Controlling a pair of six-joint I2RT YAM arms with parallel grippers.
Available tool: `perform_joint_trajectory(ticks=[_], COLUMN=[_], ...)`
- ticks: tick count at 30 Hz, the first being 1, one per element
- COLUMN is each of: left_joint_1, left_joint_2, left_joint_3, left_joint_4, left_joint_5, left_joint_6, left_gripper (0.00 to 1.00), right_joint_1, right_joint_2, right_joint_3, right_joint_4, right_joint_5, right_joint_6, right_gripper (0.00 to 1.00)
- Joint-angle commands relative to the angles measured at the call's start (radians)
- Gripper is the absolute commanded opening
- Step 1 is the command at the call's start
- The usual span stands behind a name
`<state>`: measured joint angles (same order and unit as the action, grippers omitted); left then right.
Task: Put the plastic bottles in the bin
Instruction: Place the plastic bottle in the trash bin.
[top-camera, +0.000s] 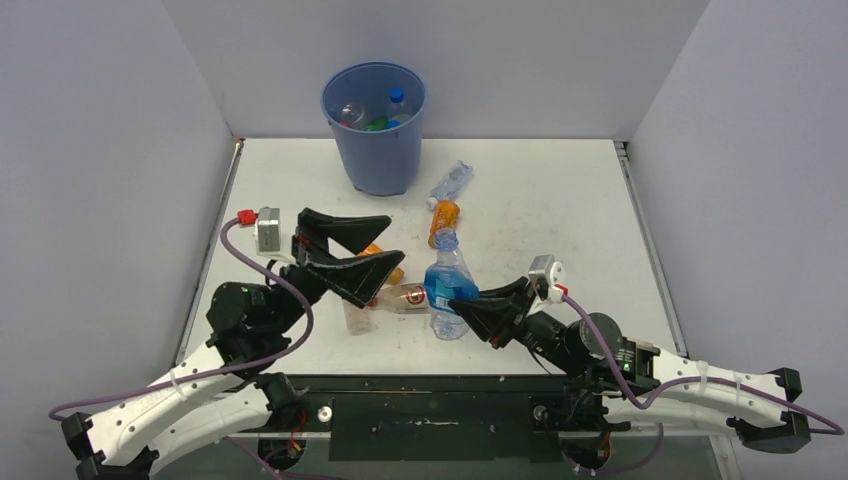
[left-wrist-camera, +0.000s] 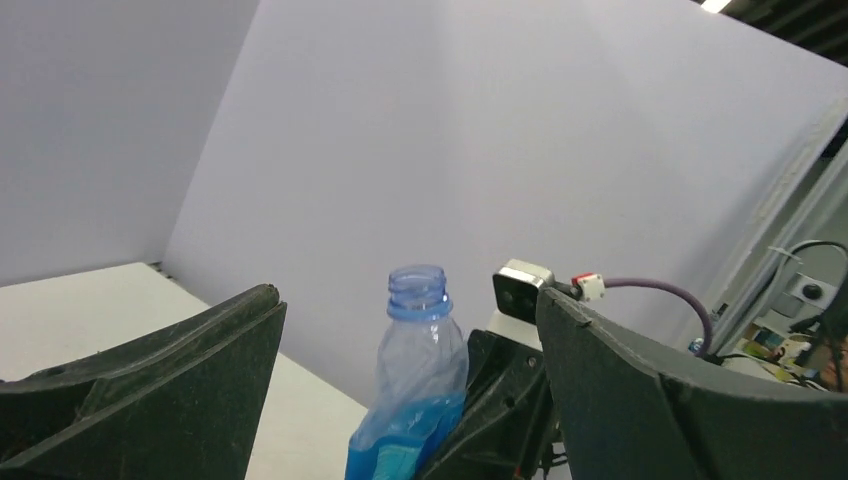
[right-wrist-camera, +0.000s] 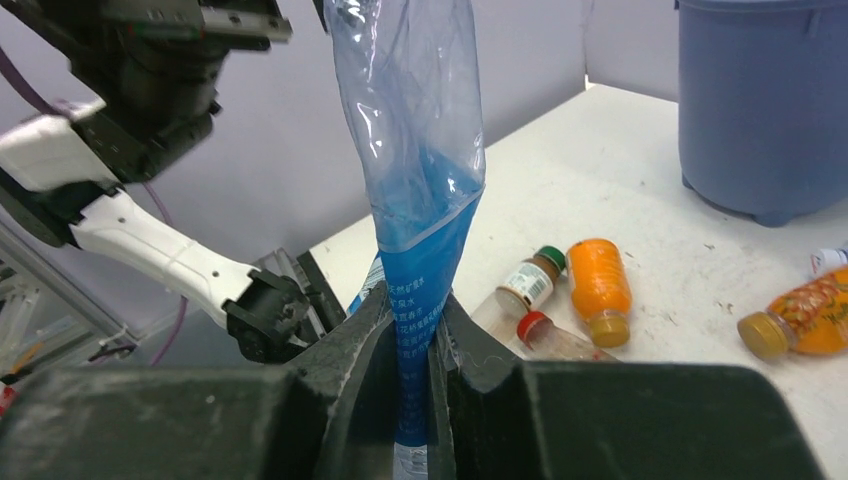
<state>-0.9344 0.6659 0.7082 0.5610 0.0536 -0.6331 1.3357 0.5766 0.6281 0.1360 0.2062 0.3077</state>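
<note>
The crumpled, uncapped blue bottle (top-camera: 449, 283) is upright near the near edge of the surface (top-camera: 570, 210), its label squeezed tight in the right end effector (top-camera: 468, 306). The left end effector (top-camera: 394, 241) is spread wide and holds nothing, partly hiding other bottles (top-camera: 400, 297). The bin (top-camera: 378, 155) stands mid far edge, its contents indistinct.

Lab test cell: grey panel walls (top-camera: 100, 150), white table (top-camera: 560, 215), purple cables (left-wrist-camera: 650, 283).
</note>
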Motion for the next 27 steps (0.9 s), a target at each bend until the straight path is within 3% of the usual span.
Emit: perform_joint_trajectory(ticks=[1,7,12,18,21,24,25,26,27], left_joint_1=[-0.001,0.012,0.013,0.013,0.012,0.013,0.013,0.014,0.013], left_joint_2=[0.09,0.232,0.306,0.315,0.324,0.33,0.332,0.333,0.332], left_joint_3=[0.13,0.255,0.303,0.282,0.283,0.271,0.267,0.264,0.265], left_joint_4=[-0.214,-0.279,-0.303,-0.256,-0.25,-0.228,-0.217,-0.211,-0.208], left_joint_5=[-0.055,0.163,0.242,0.252,0.263,0.247,0.241,0.234,0.224], left_joint_6=[0.02,-0.032,-0.035,-0.034,-0.032,-0.029,-0.03,-0.027,-0.021], left_gripper=[0.96,0.96,0.99,0.66,0.39,0.0,0.0,0.0,0.0], right_joint_1=[-0.001,-0.001,-0.001,-0.001,-0.001,0.0,0.0,-0.001,-0.001], right_joint_2=[-0.007,0.001,-0.008,-0.028,-0.027,-0.016,-0.009,-0.002,0.004], right_joint_3=[-0.011,-0.005,-0.005,-0.021,-0.027,-0.028,-0.028,-0.024,-0.019], right_joint_4=[-0.035,-0.06,-0.071,-0.082,-0.085,-0.088,-0.089,-0.092,-0.098], right_joint_5=[0.049,0.034,0.03,0.046,0.054,0.053,0.053,0.053,0.051], right_joint_6=[-0.021,-0.037,-0.044,-0.046,-0.046,-0.045,-0.046,-0.045,-0.041], right_gripper=[0.05,0.05,0.05,0.05,0.05,0.05,0.08,0.22,0.46])
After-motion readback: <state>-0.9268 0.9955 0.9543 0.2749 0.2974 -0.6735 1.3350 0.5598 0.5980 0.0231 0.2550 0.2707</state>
